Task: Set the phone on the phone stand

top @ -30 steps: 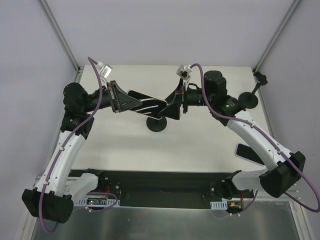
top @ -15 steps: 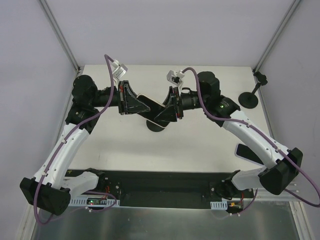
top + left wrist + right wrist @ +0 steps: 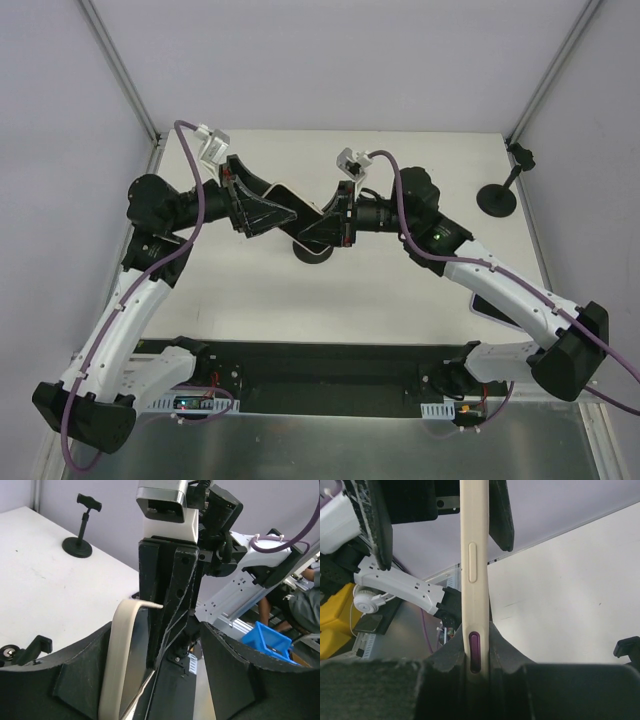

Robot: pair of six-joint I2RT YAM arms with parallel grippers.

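The phone (image 3: 298,208), cream-edged with a dark face, hangs in the air between both arms, above the round black base of a phone stand (image 3: 313,250). My right gripper (image 3: 335,222) is shut on the phone's right end; in the right wrist view its jaws (image 3: 476,635) pinch the cream edge (image 3: 475,570) beside a purple button. My left gripper (image 3: 272,210) is open around the other end. In the left wrist view the phone (image 3: 120,650) lies close to the left finger (image 3: 80,675), with a wide gap to the right finger (image 3: 235,665).
A second black stand (image 3: 497,198) with a thin stem stands at the back right of the white table (image 3: 420,290), also in the left wrist view (image 3: 77,545). Another dark phone (image 3: 484,303) lies on the table, partly under the right arm. Frame posts flank the table.
The right gripper has shut on the phone. The left gripper, shut on the phone before, has opened, and its arm has drawn back a little to the left.
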